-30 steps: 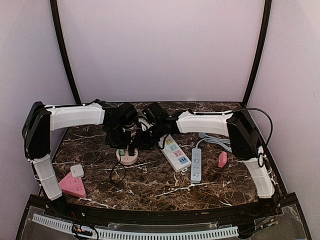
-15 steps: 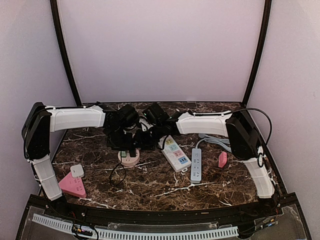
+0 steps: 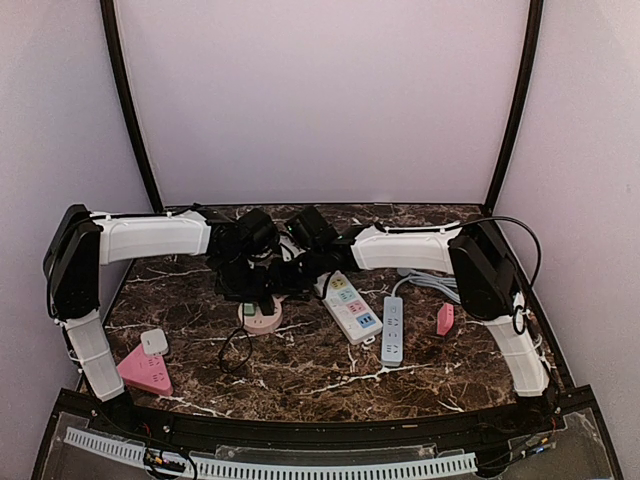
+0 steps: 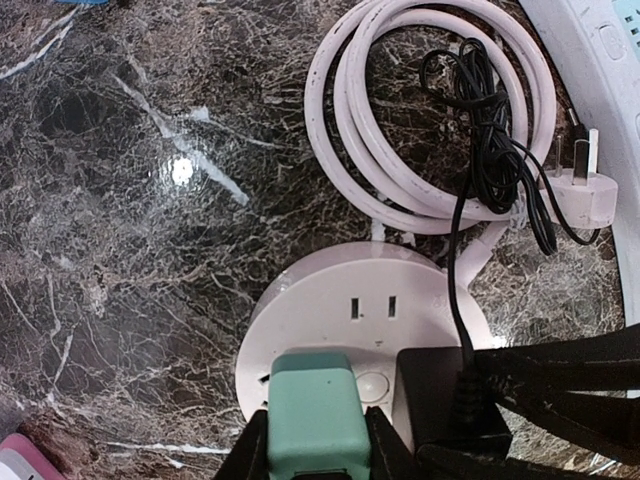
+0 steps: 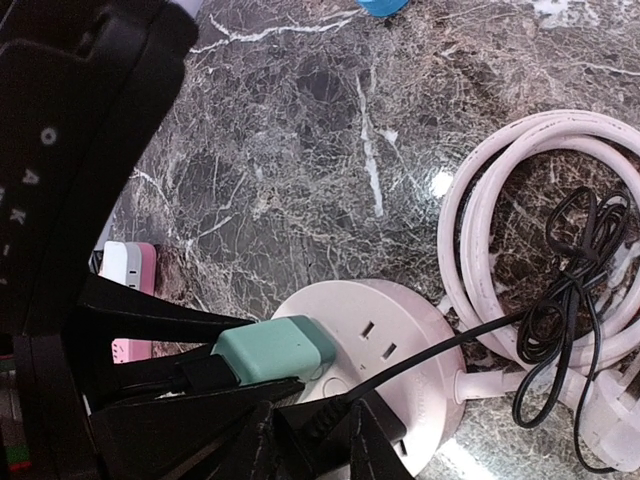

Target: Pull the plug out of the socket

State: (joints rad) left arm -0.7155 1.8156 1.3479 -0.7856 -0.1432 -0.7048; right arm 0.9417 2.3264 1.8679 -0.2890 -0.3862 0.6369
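**Marble table crowded with sockets**

The dark marble table [image 3: 300,375] carried a round pink socket [image 3: 262,318] near its middle, with a coiled white cable [image 4: 345,120] just beside it. To the right lay a wide white power strip [image 3: 351,307], a slim grey strip [image 3: 392,332] and a small pink block [image 3: 445,319]. At the front left sat a pink triangular socket [image 3: 148,374], with a white adapter [image 3: 153,342] on top of it

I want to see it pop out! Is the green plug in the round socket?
In: the green plug sits flush on the round socket.

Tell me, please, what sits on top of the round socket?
A green plug and a black plug stand on the socket. Their pins and the outlets beneath them are covered.
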